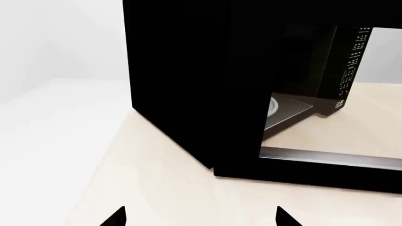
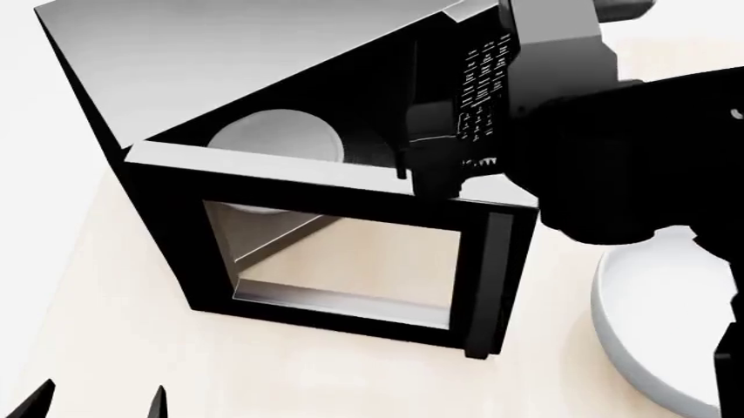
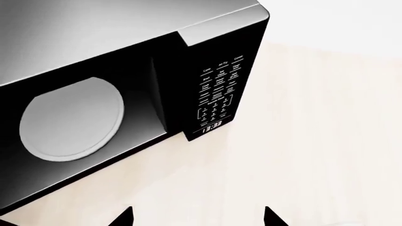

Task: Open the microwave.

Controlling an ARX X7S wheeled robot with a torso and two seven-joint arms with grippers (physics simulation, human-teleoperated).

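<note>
The black microwave point(image 2: 233, 61) with a grey top stands on the pale wooden table point(image 2: 104, 348). Its glass-windowed door point(image 2: 174, 209) is swung partway open toward me, with the bar handle point(image 2: 497, 279) on its free edge. Inside lies the white turntable plate point(image 3: 72, 120). The keypad point(image 3: 217, 94) shows a lit clock point(image 3: 212, 126). My left gripper point(image 1: 201, 216) is open over bare table, near the door's hinge side. My right gripper point(image 3: 197, 216) is open too, in front of the keypad, holding nothing. The right arm point(image 2: 605, 148) covers part of the keypad in the head view.
A white round dish point(image 2: 651, 322) sits on the table to the right of the open door, partly under my right arm. The open door point(image 1: 326, 165) juts out over the table in front of the cavity.
</note>
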